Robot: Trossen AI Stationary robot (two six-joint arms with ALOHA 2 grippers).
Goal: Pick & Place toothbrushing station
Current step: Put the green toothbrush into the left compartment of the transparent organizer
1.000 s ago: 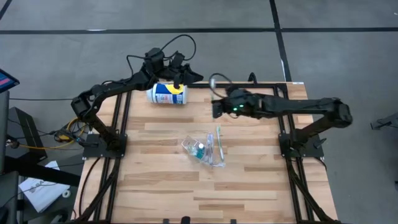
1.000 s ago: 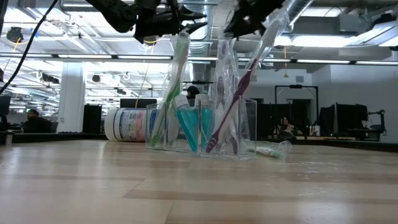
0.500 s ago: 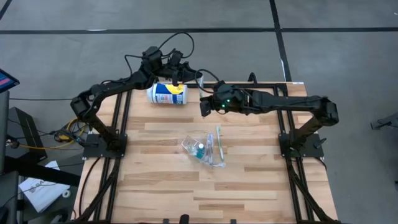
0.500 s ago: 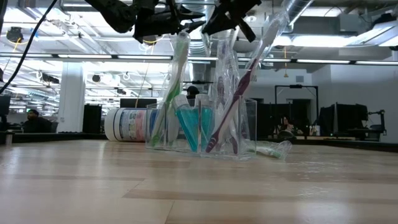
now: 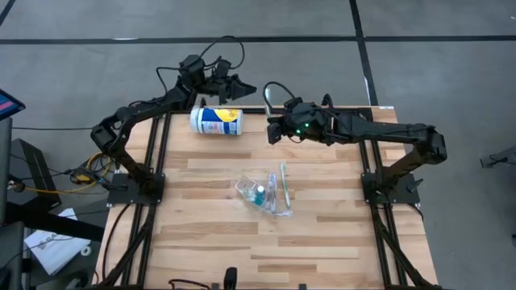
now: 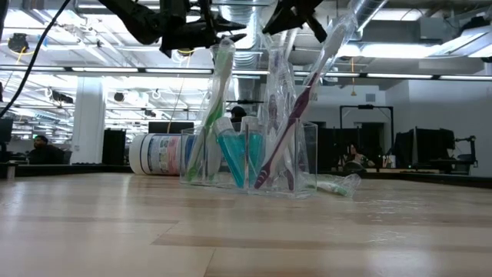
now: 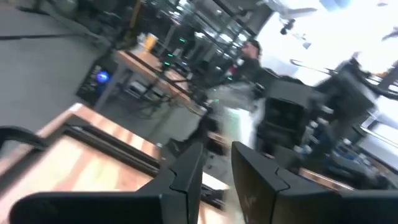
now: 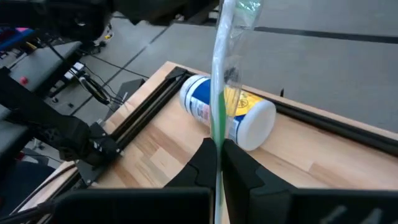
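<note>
A small clear cup (image 5: 260, 192) stands mid-table with several wrapped toothbrushes (image 6: 214, 108) leaning in it and two blue tubes (image 6: 231, 154) standing in it. Another wrapped toothbrush (image 5: 284, 172) lies flat on the table beside the cup. My right gripper (image 5: 274, 130) is above the far part of the table, shut on a green toothbrush (image 8: 219, 93) in a clear wrapper. My left gripper (image 5: 235, 83) hovers past the table's far edge, slightly open and empty; it also shows in its wrist view (image 7: 216, 165). My right gripper pinches the green toothbrush's thin handle (image 8: 217, 134) between its two fingers. The brush stands crosswise to the line of the fingers. Its wrapped end (image 8: 239, 9) is clear of the table. The part behind the fingers is hidden.
A white and blue canister (image 5: 216, 121) lies on its side near the table's far edge, to the left of both grippers' fingertips; it also shows in the right wrist view (image 8: 233, 112). Black frame rails (image 5: 157, 153) run along the table's left and right sides.
My left gripper has drawn back from above the canister, past the table's far edge. My right gripper, with the toothbrush, has swung toward the table's left, then come back a little right and toward the far edge.
</note>
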